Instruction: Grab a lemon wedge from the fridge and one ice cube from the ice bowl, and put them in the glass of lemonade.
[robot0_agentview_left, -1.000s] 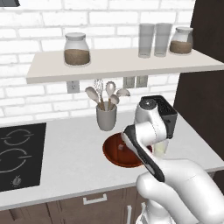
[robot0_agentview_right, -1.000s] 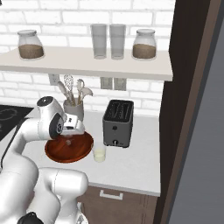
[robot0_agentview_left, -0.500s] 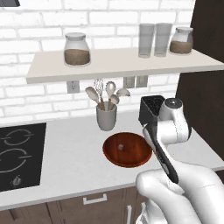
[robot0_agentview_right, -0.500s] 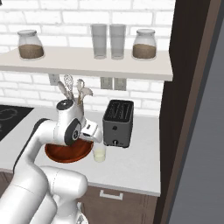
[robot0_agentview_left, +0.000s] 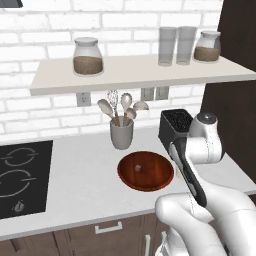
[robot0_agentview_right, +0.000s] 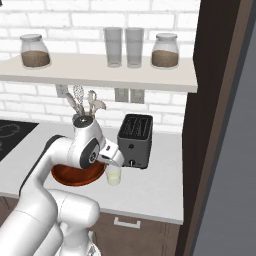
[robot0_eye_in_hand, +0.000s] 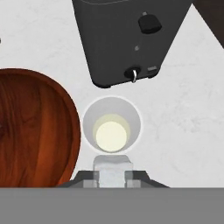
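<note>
From above in the hand view, the glass of lemonade (robot0_eye_in_hand: 112, 124) stands on the counter between the ice bowl (robot0_eye_in_hand: 35, 127) and a black toaster (robot0_eye_in_hand: 127, 39). My gripper (robot0_eye_in_hand: 112, 178) hangs just above the glass, shut on a pale ice cube (robot0_eye_in_hand: 112, 165). From the right base, the gripper (robot0_agentview_right: 116, 161) hovers directly over the glass (robot0_agentview_right: 114, 176), beside the wooden bowl (robot0_agentview_right: 75, 176). In the left base view, the bowl (robot0_agentview_left: 145, 170) holds another ice cube (robot0_agentview_left: 139, 168). The lemon wedge is out of view.
The toaster (robot0_agentview_right: 135, 141) sits right behind the glass. A grey cup of utensils (robot0_agentview_left: 121, 134) stands behind the bowl, and a black hob (robot0_agentview_left: 20, 175) lies at the left. A shelf (robot0_agentview_left: 130, 70) with jars and two tall glasses hangs above. A dark tall panel (robot0_agentview_right: 210, 125) bounds the counter on the right.
The arm has swung right from over the ice bowl to above the glass of lemonade, carrying the ice cube. The gripper has stayed shut.
</note>
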